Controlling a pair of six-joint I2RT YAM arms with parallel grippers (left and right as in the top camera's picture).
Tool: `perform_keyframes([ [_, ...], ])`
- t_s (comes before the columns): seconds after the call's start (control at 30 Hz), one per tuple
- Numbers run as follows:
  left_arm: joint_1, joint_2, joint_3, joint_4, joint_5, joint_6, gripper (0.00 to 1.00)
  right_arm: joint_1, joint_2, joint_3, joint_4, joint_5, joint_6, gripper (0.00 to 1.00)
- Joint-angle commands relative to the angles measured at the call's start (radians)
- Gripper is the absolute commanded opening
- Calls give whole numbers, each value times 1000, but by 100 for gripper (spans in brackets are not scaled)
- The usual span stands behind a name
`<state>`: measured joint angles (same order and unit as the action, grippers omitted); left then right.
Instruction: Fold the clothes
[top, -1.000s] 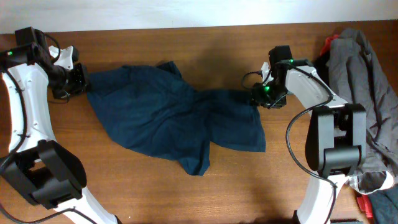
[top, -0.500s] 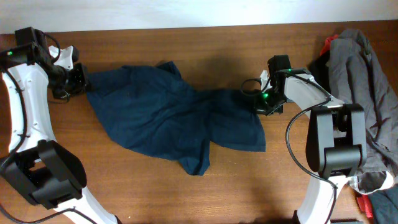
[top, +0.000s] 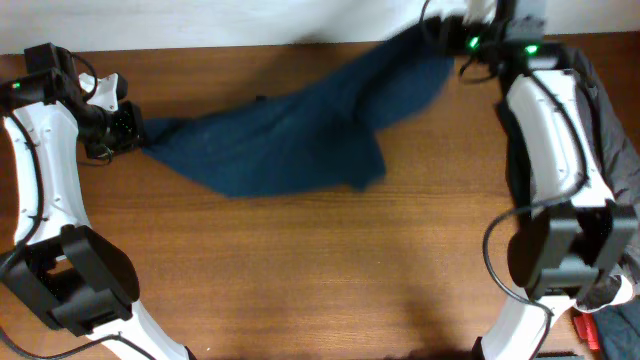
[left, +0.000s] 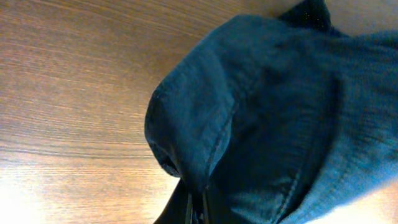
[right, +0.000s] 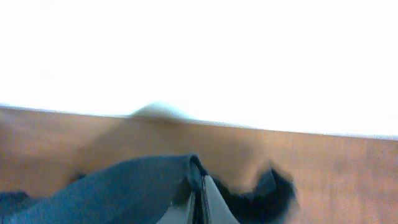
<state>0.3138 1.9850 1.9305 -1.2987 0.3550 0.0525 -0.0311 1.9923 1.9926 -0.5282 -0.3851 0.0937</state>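
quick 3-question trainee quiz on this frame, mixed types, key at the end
1. True or false: the left gripper is open, clear of the navy shorts.
2. Where does the right gripper pinch the shorts? A) table centre B) near edge C) far edge of the table.
3. Which big garment is heaped at the table's right end?
Key: 1 false, it is shut on the shorts; 2 C; 3 the grey garment.
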Motion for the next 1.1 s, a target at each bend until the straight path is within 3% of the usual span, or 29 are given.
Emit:
perform_keyframes([
  [0.0, 6, -44, 29, -6, -11, 16, 1, -10, -23, 29, -34, -23, -11, 4],
  [0.1, 6, -44, 29, -10, -11, 16, 1, -10, -18, 20, -146, 10, -11, 4],
  [0.13, 6, -44, 29, -9, -11, 16, 1, -10, -15, 19, -186, 37, -11, 11],
  [0.23, 6, -44, 29, -5, -11, 16, 2, -10, -4, 19, -322, 108, -11, 48],
  [0.3, 6, -44, 29, -4, -11, 16, 2, -9, 7, 19, -418, 113, -12, 54],
  [0.47, 6, -44, 29, -4, -11, 16, 2, 13, 52, -25, -622, 87, -13, 54],
  [0.57, 6, -44, 29, -4, -11, 16, 1, 50, 70, -110, -634, -26, -113, 54],
  [0.67, 6, -44, 29, -4, -11, 16, 1, 111, 70, -226, -572, -110, -243, 54],
  [0.77, 6, -44, 29, -4, -7, 15, 2, 176, 70, -326, -446, -101, -253, 54],
  [0.93, 6, -44, 29, -4, 15, 15, 2, 246, 72, -469, -212, -68, -123, 55],
  [1.07, 6, -44, 29, -4, 46, 15, 2, 280, 73, -524, -207, -67, -61, 56],
])
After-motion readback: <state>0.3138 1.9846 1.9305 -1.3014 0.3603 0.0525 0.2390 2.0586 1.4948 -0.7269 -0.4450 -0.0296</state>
